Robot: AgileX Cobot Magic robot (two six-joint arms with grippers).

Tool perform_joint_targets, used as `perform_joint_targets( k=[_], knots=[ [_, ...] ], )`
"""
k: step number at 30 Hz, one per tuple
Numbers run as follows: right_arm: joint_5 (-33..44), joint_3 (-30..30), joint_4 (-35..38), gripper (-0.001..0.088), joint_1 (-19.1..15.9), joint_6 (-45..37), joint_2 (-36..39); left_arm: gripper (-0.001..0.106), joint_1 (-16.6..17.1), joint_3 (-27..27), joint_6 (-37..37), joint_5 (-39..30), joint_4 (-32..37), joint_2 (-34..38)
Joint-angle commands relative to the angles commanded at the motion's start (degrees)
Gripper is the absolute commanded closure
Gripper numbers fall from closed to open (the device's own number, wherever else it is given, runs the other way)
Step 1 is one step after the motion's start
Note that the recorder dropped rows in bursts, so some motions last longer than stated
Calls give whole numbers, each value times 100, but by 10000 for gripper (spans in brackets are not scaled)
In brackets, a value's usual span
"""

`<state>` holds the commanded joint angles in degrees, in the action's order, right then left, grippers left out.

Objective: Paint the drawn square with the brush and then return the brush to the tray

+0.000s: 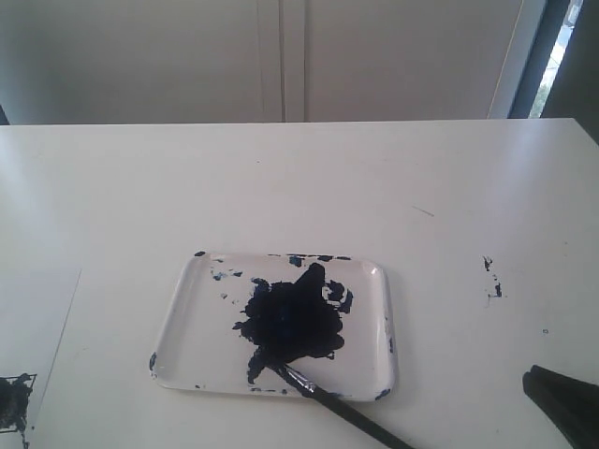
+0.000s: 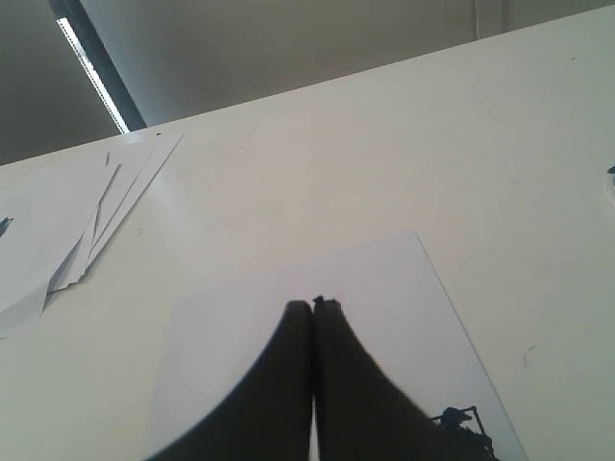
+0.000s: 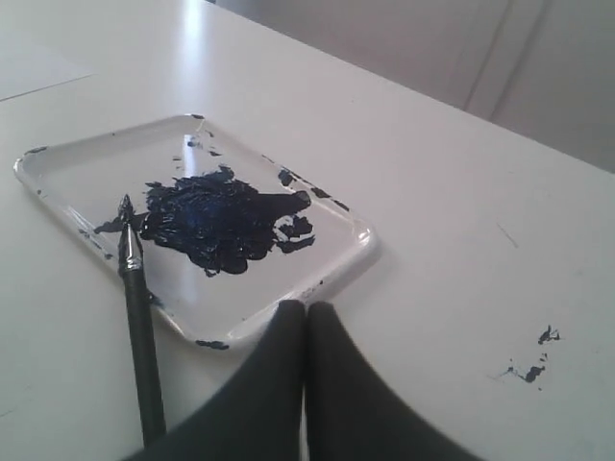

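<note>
With the brush [image 1: 344,409] resting on the tray [image 1: 187,327] and the drawn square [image 1: 14,398] left of the tray looking painted, the left gripper [image 2: 314,305] and right gripper [image 3: 306,307], both closed on nothing, probably need only back away.

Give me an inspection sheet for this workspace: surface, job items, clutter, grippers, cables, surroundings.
Surface: white table, paint specks right of the tray.
Job's things: tray holds a dark paint blotch; brush lies with bristles at the blotch, handle over the near rim; drawn square, blotchily painted, on paper at the left edge, partly out of frame.
Clutter: loose sheets beyond the paper.
Grippers: left gripper jaws shut, empty, above the paper; right gripper jaws shut, empty, near the tray.
Cables: nothing seen.
Surroundings: pale wall, window strip.
</note>
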<state>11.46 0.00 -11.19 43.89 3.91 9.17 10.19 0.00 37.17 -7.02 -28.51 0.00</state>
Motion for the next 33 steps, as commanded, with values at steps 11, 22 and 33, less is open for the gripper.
perform_joint_targets(
  k=[11,22,33],
  knots=[
    [79,0,422,868,-139,0,-521,1053,0,0,0,-33,0,0],
    [-74,0,949,868,-1952,0,-917,1053,0,0,12,-21,0,0],
    [904,0,1011,868,-2729,69,-917,1053,0,0,12,-161,0,0]
  ],
)
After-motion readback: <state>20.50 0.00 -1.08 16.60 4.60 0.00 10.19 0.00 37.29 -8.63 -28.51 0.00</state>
